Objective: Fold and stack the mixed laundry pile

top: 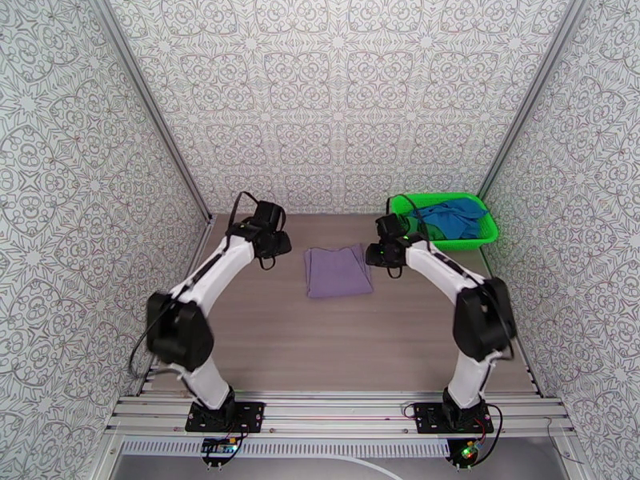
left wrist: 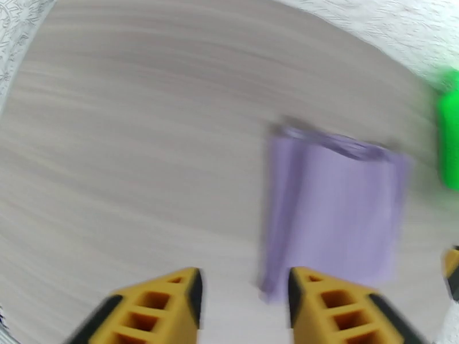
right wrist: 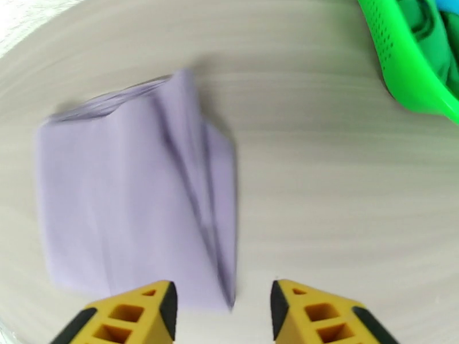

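Note:
The lavender-grey garment [top: 338, 271] lies folded flat in the middle of the table, showing as a rough square in the left wrist view [left wrist: 335, 207] and in the right wrist view [right wrist: 132, 202]. My left gripper [top: 278, 246] hovers just left of it, open and empty [left wrist: 244, 293]. My right gripper [top: 382, 254] hovers just right of it, also open with nothing between its yellow fingers [right wrist: 224, 308]. The bright blue garment [top: 452, 218] sits bunched in the basket. A dark green garment [right wrist: 439, 41] lies in the same basket beside it.
The bright green mesh basket [top: 485, 236] stands at the back right corner, its rim [right wrist: 401, 70] close to my right gripper. Patterned walls enclose the wooden table [top: 336, 346] on three sides. Bare tabletop stretches in front of the folded garment.

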Tool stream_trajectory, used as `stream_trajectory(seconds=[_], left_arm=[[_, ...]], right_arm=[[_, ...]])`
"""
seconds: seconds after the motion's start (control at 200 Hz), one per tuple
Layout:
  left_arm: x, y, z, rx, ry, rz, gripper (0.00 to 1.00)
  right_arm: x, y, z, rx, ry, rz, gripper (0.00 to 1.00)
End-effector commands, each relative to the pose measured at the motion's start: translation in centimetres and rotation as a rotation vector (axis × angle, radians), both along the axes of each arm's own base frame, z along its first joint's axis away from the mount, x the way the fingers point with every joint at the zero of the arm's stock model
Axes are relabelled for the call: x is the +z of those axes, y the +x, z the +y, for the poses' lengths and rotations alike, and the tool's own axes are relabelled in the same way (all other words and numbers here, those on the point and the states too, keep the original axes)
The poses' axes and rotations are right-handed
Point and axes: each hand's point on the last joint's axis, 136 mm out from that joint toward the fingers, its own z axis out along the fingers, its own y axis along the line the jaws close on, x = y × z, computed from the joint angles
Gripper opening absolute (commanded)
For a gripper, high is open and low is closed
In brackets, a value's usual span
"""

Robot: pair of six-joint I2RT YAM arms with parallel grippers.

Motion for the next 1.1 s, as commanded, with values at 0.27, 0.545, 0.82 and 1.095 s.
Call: stream_trajectory(seconds=[0.27,0.545,0.82,1.095], left_arm=[[-13.4,-1.2,-6.2,-0.075,-0.099,0.260,0.42],[-17.0,0.8,-6.7,-0.079,-0.101,0.313,0.42],[-20.8,1.8,-6.0,-0.060,-0.119,0.370,0.20],[-22.6,6.8,-3.2,-0.017,-0.101,0.372,0.03]], right_arm=[[-7.5,-2.2,1.6,0.081,0.050,0.154,0.54],[-11.2,-1.0,3.3,0.044,0.124,0.230,0.54],[-14.1,-0.1,5.9,0.060,0.200,0.287,0.18],[-14.6,4.7,7.9,0.042,0.220,0.251,0.01]])
